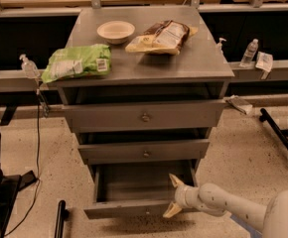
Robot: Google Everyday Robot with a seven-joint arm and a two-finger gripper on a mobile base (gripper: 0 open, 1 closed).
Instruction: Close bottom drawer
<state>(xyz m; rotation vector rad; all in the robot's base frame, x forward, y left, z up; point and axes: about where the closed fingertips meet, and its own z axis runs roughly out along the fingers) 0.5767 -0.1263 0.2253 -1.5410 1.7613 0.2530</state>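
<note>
Grey drawer unit, three drawers, all pulled out to some degree. Bottom drawer [134, 187] sits lowest, just above the speckled floor [243, 148], and is pulled out furthest, so its bare grey box shows from above. Middle drawer [145, 151] is out a little, top drawer [144, 115] likewise, each with a small round knob at centre.

Hand [175, 196] is at the right end of the bottom drawer's front panel, reaching in from the lower right on a white arm [223, 205]. Its two tan fingers [176, 181] are spread apart: the upper one lies over the drawer's inside, the lower one in front of the front panel, so the panel's edge sits between them. Cannot tell whether either finger touches the metal.

On the counter [188, 66]: white bowl [115, 31] at the back, brown and yellow snack bag [161, 36] just to its right, green bag [77, 62] at the front left corner, hanging slightly over the edge.

Behind, on the side ledges: pump bottle [29, 66] on the left, water bottle [249, 52] on the right.
</note>
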